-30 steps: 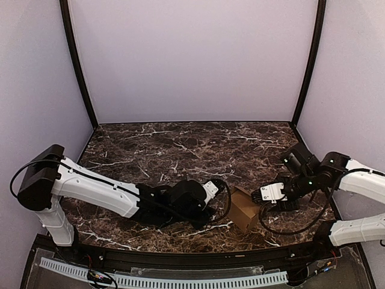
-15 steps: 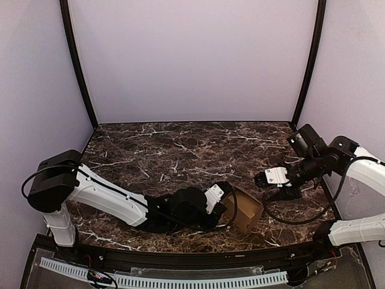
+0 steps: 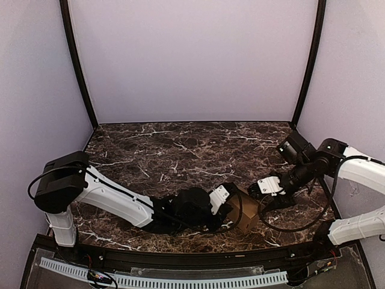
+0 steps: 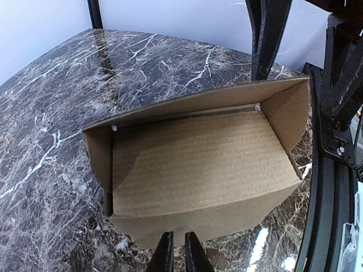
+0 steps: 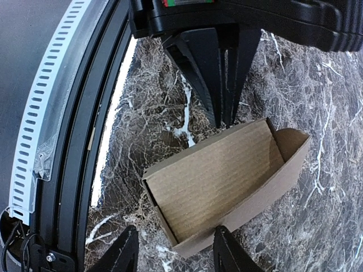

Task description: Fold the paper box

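Pincers differ — left pincer nearly together against paper box wall, right pincer apart near its rim.

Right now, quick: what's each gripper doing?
Left gripper: closed, against a wall of the plain brown cardboard box.
Right gripper: open, straddling the box's edge.
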